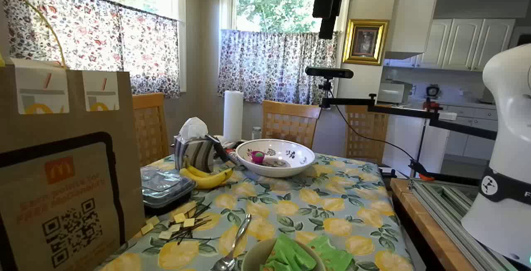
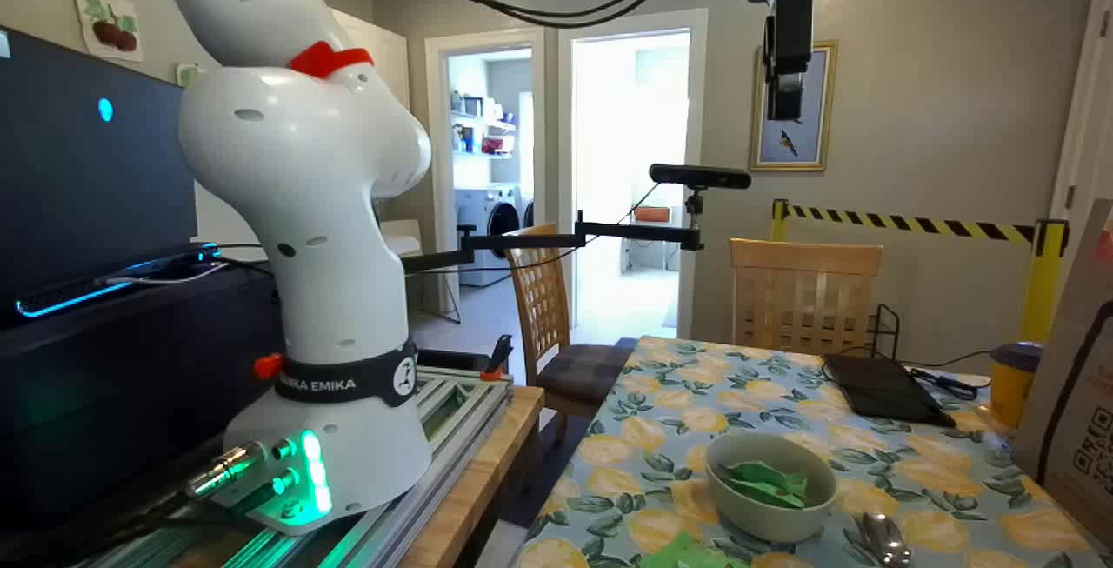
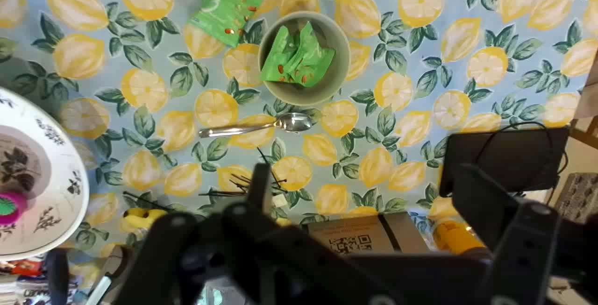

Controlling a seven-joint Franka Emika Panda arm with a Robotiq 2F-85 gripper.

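Note:
My gripper [image 3: 369,193] is open and empty, its two dark fingers wide apart high above the lemon-print tablecloth. It also shows near the top of both exterior views [image 1: 325,32] [image 2: 784,103]. It touches nothing. In the wrist view, a small pale bowl [image 3: 344,64] holds green packets [image 3: 303,62]. Another green packet [image 3: 229,10] lies flat beside it. A metal spoon [image 3: 252,128] lies by the bowl. A large white bowl [image 3: 70,193] with leaf patterns holds a pink cup [image 3: 14,206] with something green in it; it also shows in an exterior view [image 1: 278,172].
A tall brown paper bag [image 1: 74,138] stands at the table's edge. Bananas [image 1: 207,178], a lidded container [image 1: 166,188], a tissue box [image 1: 194,152], a paper towel roll [image 1: 233,115], dark sticks [image 1: 195,225], a black tablet [image 2: 887,387] and a yellow cup [image 2: 1011,390] are there. A camera [image 2: 700,177] stands on an arm.

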